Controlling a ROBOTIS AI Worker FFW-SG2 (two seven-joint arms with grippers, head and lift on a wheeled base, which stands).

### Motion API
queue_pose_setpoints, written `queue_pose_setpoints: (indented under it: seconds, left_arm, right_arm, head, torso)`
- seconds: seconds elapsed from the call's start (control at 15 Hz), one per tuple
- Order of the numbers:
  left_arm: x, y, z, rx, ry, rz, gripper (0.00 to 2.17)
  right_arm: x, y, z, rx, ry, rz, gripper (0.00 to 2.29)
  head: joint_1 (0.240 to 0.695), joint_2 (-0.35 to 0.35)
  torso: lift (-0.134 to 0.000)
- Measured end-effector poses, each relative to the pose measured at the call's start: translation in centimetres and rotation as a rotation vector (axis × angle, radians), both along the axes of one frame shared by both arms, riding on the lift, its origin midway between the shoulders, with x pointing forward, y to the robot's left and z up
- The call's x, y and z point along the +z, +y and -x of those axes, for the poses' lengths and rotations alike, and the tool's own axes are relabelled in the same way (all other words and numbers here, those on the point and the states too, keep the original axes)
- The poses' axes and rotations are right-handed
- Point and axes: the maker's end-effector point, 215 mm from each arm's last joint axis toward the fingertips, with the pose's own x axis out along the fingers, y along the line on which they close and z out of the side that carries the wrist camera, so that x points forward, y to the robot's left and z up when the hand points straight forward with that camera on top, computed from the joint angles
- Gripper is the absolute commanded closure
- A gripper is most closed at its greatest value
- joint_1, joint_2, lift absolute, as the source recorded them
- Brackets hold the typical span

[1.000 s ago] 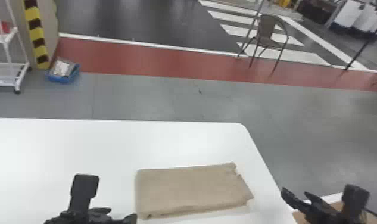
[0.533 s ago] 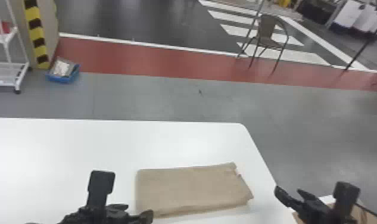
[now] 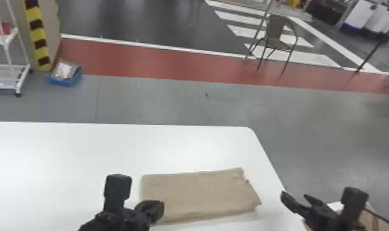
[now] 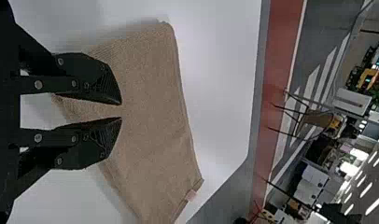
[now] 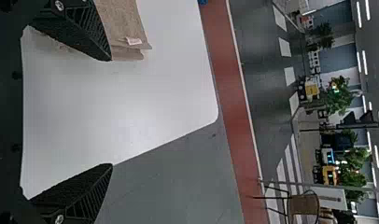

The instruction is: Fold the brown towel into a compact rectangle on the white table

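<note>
The brown towel [image 3: 199, 195] lies flat as a folded rectangle near the right edge of the white table [image 3: 80, 147]. Over its near left corner in the head view is my left gripper [image 3: 159, 205]. In the left wrist view that left gripper [image 4: 121, 110] is open by a narrow gap, with the towel [image 4: 152, 116] behind its fingertips. Past the table's right edge, my right gripper [image 3: 295, 196] is spread wide with nothing between its fingers. From the right wrist, the right gripper [image 5: 111, 112] has one finger overlapping the towel's tagged end [image 5: 124, 28].
The table's rounded far right corner [image 3: 249, 130] lies beyond the towel. A brown box [image 3: 368, 219] is beside the table under the right arm. On the floor farther off are a chair [image 3: 275, 33], a blue tray [image 3: 64, 80] and a white rack [image 3: 6, 66].
My left gripper has moved right and forward to the towel's corner, its fingers now closer together. The right gripper has shifted slightly left. The towel has kept its place and shape.
</note>
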Motion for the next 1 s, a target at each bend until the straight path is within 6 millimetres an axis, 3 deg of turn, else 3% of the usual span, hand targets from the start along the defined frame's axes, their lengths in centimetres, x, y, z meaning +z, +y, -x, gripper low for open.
queue_pose_setpoints:
  seconds: [0.2, 0.4, 0.6, 1.0]
  left_arm:
    - [-1.7, -0.5, 0.6, -0.018, 0.003, -0.033, 1.78]
    - [-2.5, 0.0, -0.2, 0.004, -0.043, -0.06, 1.78]
    - [-2.2, 0.2, -1.3, 0.016, -0.091, -0.075, 1.78]
    - [-3.9, 0.0, -1.5, 0.001, -0.098, -0.143, 1.78]
  right_arm:
    - [0.0, 1.3, -1.1, 0.023, -0.006, -0.01, 0.08]
    - [0.0, 2.4, -2.3, 0.041, -0.011, -0.012, 0.08]
    - [0.1, 2.5, -2.6, 0.045, -0.012, -0.011, 0.08]
    - [0.1, 2.4, -2.7, 0.047, -0.017, -0.009, 0.08]
  head:
    - [0.695, -0.35]
    - [0.695, -0.35]
    - [0.695, -0.35]
    - [0.695, -0.35]
  torso:
    - [0.0]
    - [0.0]
    - [0.0]
    - [0.0]
